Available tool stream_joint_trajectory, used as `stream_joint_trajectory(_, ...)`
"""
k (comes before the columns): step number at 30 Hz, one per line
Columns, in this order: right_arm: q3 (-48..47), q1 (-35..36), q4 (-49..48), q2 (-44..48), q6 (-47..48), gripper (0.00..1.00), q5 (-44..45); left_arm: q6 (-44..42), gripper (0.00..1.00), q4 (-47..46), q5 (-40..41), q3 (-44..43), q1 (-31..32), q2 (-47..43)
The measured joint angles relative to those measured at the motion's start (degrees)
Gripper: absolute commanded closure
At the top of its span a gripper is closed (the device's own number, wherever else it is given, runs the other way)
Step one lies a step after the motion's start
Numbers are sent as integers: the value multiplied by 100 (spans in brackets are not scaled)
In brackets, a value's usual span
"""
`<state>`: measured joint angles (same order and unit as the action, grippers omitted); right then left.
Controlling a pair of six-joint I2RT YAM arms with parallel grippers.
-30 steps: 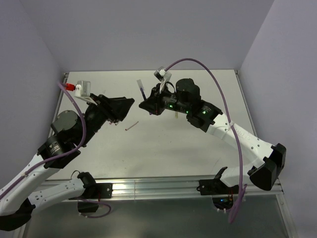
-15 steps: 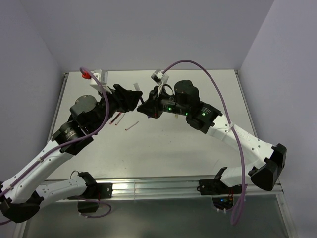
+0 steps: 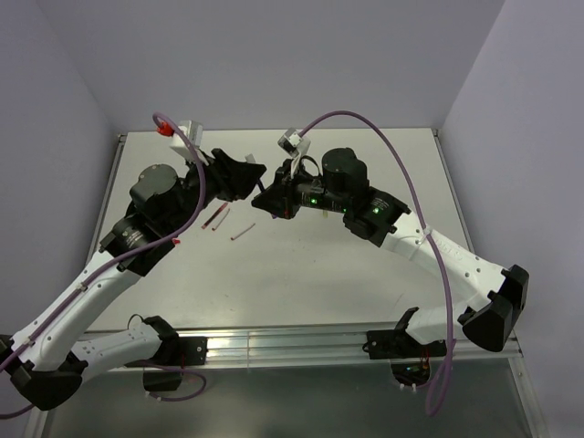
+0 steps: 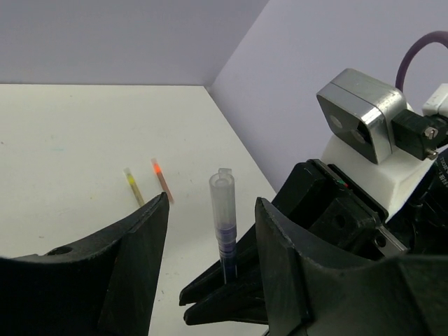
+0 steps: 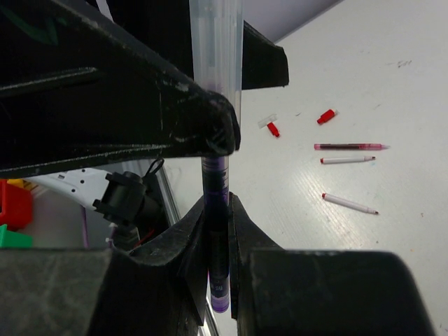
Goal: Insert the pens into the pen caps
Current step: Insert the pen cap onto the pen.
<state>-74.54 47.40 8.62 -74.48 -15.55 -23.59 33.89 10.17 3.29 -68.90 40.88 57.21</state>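
Note:
My right gripper (image 5: pixel 218 204) (image 3: pixel 265 197) is shut on a purple pen (image 5: pixel 216 183) and holds it upright above the table. A clear cap (image 4: pixel 222 197) sits on the pen's upper end. My left gripper (image 4: pixel 213 203) (image 3: pixel 246 179) is open, its two fingers either side of the capped end without touching it. A dark red pen (image 5: pixel 348 146) and two white pens with red tips (image 5: pixel 348 159) lie on the table. Two small red caps (image 5: pixel 325 116) and a pale cap (image 5: pixel 266 120) lie near them. An olive-yellow pen (image 4: pixel 133 187) and an orange pen (image 4: pixel 162 180) lie further back.
In the top view, three pens (image 3: pixel 215 217) lie on the white table (image 3: pixel 301 274) just below the left gripper. Purple cables (image 3: pixel 401 155) arc over both arms. Walls close the table at the back and on both sides.
My left arm has swung right and forward until its open fingers straddle the capped end of the pen. My right gripper has held the pen and shifted slightly left.

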Motion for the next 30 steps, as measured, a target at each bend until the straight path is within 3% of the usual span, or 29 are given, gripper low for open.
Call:
stream_joint_trajectory(14, 0, 7, 0, 0, 0, 100, -2, 87, 59, -140, -431, 0, -76, 52)
stream_joint_trajectory(21, 0, 9, 0, 0, 0, 100, -9, 92, 75, -179, -505, 0, -120, 52)
stream_joint_trajectory(25, 0, 11, -7, 0, 9, 100, -11, 153, 100, -208, -566, 0, -140, 42)
stream_joint_trajectory(30, -15, 26, -2, -28, 22, 100, 9, 188, 100, -227, -619, 44, -151, 4)
